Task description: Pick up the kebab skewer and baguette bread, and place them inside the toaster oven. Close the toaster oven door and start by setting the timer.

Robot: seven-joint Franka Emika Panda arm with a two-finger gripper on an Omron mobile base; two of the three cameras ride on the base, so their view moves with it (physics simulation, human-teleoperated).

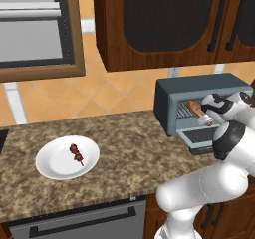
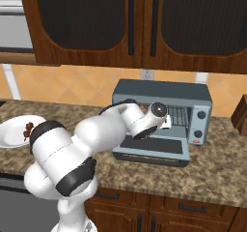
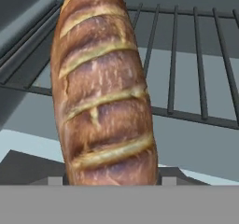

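Baguette bread [image 3: 103, 92] fills the hand view, held lengthwise above the wire rack [image 3: 196, 64] of the toaster oven [image 1: 199, 91].
Its long axis runs straight away from the hand camera toward the oven's back, roughly along the rack bars, and in the left base view it points into the oven mouth with its far end raised. The end effector [image 1: 209, 117] pinches the loaf's near end, jaws part-spread around its width; the fingertips themselves show on either side of the bread. The toaster oven door [image 2: 152, 146] lies dropped open and flat. The white arm bends sharply at the elbow and reaches level into the opening. The kebab skewer [image 1: 76, 154] lies on a white plate [image 1: 52, 168] on the table [image 1: 129, 148], well apart to the left.
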